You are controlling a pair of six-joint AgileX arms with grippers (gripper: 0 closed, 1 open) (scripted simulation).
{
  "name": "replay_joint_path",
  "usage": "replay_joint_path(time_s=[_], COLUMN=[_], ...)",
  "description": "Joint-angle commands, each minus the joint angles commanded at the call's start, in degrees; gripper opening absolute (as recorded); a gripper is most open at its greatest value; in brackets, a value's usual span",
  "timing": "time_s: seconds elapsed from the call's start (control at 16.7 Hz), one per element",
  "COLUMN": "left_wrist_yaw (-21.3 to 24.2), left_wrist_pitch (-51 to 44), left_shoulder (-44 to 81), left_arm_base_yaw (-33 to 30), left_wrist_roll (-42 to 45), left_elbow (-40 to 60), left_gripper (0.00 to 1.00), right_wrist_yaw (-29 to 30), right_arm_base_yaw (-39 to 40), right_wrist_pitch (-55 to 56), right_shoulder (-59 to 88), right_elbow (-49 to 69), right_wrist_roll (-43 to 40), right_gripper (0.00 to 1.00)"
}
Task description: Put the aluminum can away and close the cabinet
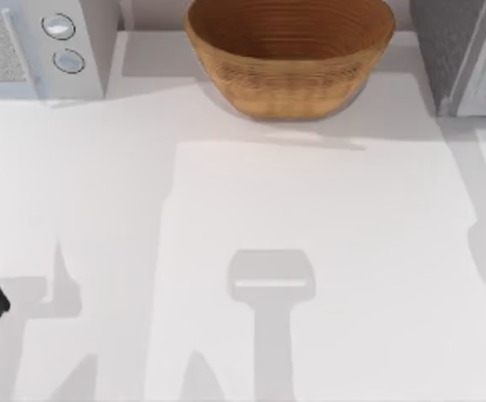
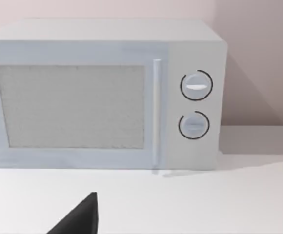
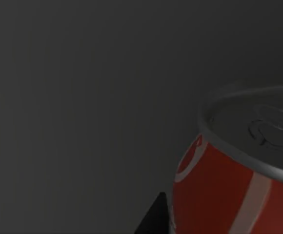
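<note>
While jaw states stay untellable, the glossy cylindrical aluminum can (image 3: 229,190) shows its ridged silver top.

On my table (image 1: 226,251) (white, bare in the middle): woven basket (image 1: 289,59) at far edge, center, w/ ribbed brown walls. Far left: white microwave (image 2: 102,92), door shut, vertical handle (image 2: 156,112) beside 2 round knobs (image 2: 196,86), one above the other. Far right: grey appliance (image 1: 469,54), cut off by frame.

White table (image 1: 310,251), woven basket (image 1: 289,54) and microwave (image 1: 38,42) at its back
</note>
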Motion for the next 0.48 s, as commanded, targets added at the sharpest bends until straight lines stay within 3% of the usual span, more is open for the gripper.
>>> replay_joint_path(time_s=[0.18,0.48], left_wrist_yaw=[0.0,0.0], left_wrist_pitch=[0.0,0.0], left_shoulder=[0.0,0.0], left_arm_base_yaw=[0.0,0.0], left_wrist_roll=[0.0,0.0], left_elbow=[0.0,0.0], left_gripper=[1.0,1.0], right_wrist_yaw=[0.0,0.0], right_arm_base_yaw=[0.0,0.0], right_wrist_pitch=[0.0,0.0], right_shoulder=[0.0,0.0], right_elbow=[0.0,0.0], right_wrist_roll=[0.0,0.0], right_gripper=[0.0,0.38])
